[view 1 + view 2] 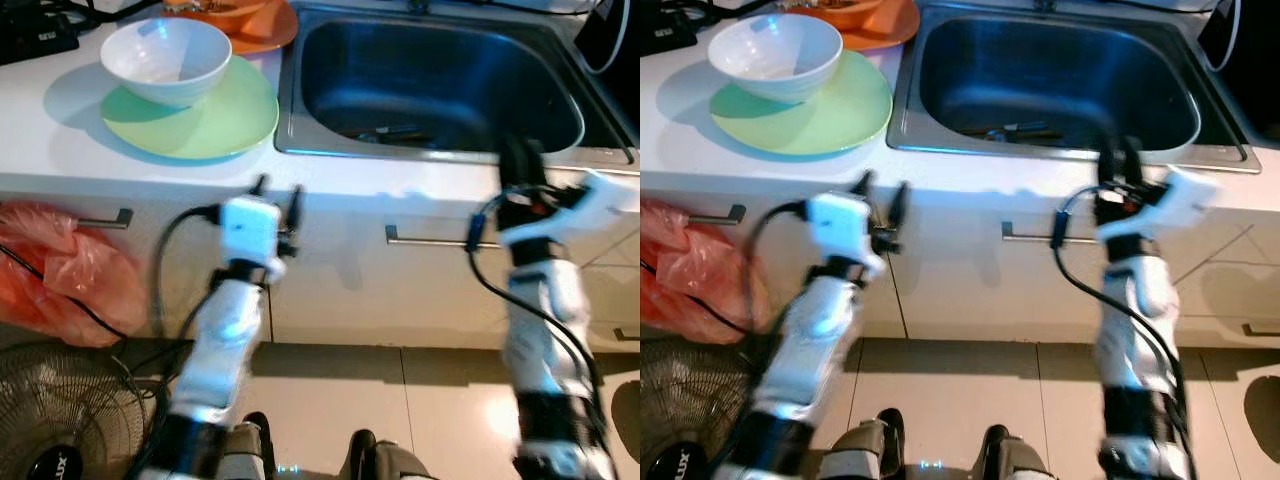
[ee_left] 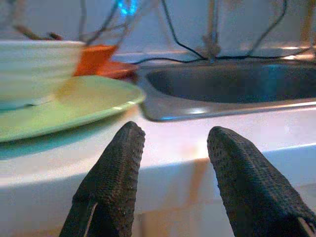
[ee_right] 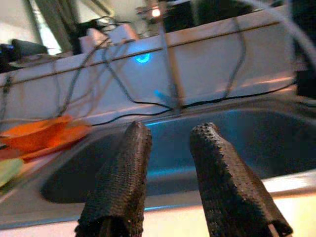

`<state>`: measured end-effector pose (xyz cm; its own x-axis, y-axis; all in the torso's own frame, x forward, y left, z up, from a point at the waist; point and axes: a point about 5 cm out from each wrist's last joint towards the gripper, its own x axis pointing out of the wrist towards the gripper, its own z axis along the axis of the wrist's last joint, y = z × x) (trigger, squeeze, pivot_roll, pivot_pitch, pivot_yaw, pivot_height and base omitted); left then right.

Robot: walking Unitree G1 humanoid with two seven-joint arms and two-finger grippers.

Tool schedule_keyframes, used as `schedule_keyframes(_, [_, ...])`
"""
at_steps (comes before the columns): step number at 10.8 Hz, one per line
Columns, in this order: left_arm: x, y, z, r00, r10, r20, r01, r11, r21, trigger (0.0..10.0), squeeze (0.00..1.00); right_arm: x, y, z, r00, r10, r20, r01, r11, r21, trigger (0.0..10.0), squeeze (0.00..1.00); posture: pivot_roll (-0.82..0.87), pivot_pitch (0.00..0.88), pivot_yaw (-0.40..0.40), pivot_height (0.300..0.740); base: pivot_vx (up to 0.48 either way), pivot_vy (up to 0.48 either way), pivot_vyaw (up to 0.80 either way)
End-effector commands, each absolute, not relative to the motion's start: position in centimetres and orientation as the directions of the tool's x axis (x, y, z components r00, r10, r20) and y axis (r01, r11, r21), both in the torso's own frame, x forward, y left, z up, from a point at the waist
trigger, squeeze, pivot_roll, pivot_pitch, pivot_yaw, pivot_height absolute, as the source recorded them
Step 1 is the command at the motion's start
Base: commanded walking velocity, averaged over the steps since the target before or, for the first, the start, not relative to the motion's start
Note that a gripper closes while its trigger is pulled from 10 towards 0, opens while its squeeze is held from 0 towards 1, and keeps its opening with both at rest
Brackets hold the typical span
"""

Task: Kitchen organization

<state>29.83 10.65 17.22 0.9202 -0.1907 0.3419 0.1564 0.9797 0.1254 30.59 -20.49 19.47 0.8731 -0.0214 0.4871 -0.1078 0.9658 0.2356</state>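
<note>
A white bowl (image 1: pixel 165 58) sits on a pale green plate (image 1: pixel 222 128) on the white counter, left of a steel sink (image 1: pixel 330 70). Behind them lies an orange plate (image 1: pixel 268 32) with an orange dish on it. Some dark utensils (image 1: pixel 395 132) lie in the sink's bottom. My left gripper (image 1: pixel 278 192) is open at the counter's front edge, just below the green plate's near rim; in the left wrist view the left gripper (image 2: pixel 173 143) holds nothing. My right gripper (image 1: pixel 522 155) is open at the sink's front rim, empty, its fingers (image 3: pixel 121 177) pointing into the basin.
White cabinet fronts with a bar handle (image 1: pixel 430 240) run under the counter. A red plastic bag (image 1: pixel 50 275) hangs at the left, and a floor fan (image 1: pixel 60 420) stands below it. Cables trail along the back of the counter. Tiled floor (image 1: pixel 400 400) lies underfoot.
</note>
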Motion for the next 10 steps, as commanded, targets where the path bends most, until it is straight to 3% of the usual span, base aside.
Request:
schedule_keyframes(1, [29.5,11.0,17.5,0.919,-0.171,0.355,0.134,0.983,0.126,10.0,0.0,29.9,-21.4,19.7,0.866,-0.049,0.497,-0.058,0.979,0.197,10.0,0.0,0.12,0.214,-0.064,0.74,0.0,0.0,0.0])
schedule_keyframes(5, [26.7,15.3,15.8,0.956,-0.053,0.289,-0.001,0.983,0.184,10.0,0.0,23.8,-25.9,15.1,0.934,-0.194,0.3,0.174,0.98,0.094,10.0,0.0,0.09,0.23,-0.063,0.74,0.0,0.0,0.0])
schedule_keyframes(10, [25.0,18.1,9.4,0.999,0.022,0.035,-0.029,0.975,0.219,10.0,0.0,20.6,-28.8,5.1,0.949,-0.295,-0.11,0.299,0.954,0.026,10.0,0.0,0.09,0.211,-0.06,0.74,0.0,0.0,0.0])
